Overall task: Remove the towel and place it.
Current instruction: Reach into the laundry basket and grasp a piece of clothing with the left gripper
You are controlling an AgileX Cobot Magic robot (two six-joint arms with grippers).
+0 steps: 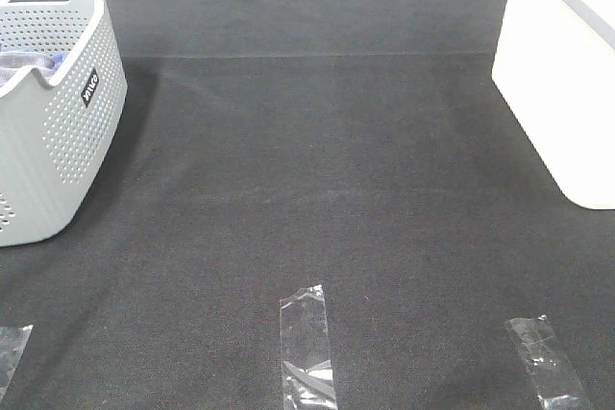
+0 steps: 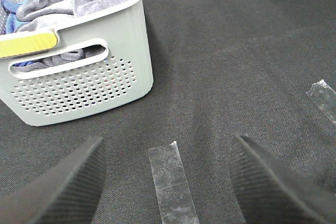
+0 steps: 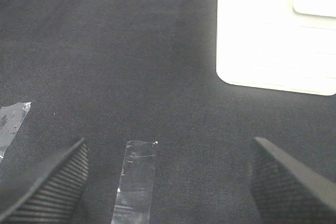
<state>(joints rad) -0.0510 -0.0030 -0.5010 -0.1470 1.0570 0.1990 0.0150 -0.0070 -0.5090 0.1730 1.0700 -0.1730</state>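
Observation:
The slate-grey towel [image 2: 63, 3] lies crumpled inside the pale grey perforated basket [image 2: 89, 87], beside a bright blue cloth [image 2: 10, 9]; in the exterior high view only a sliver of the towel [image 1: 21, 61] shows inside the basket [image 1: 58, 122] at the far left. In the left wrist view my left gripper [image 2: 168, 179] stands open above the black mat, a short way from the basket, with nothing between its fingers. My right gripper [image 3: 168, 177] is open too, over a strip of clear tape [image 3: 135, 182]. Neither gripper shows in the exterior high view.
A white container [image 1: 567, 74] stands at the right edge of the table, seen too in the right wrist view as a white container [image 3: 275, 35]. Strips of clear tape [image 1: 307, 348] lie along the front of the black mat [image 1: 317, 170].

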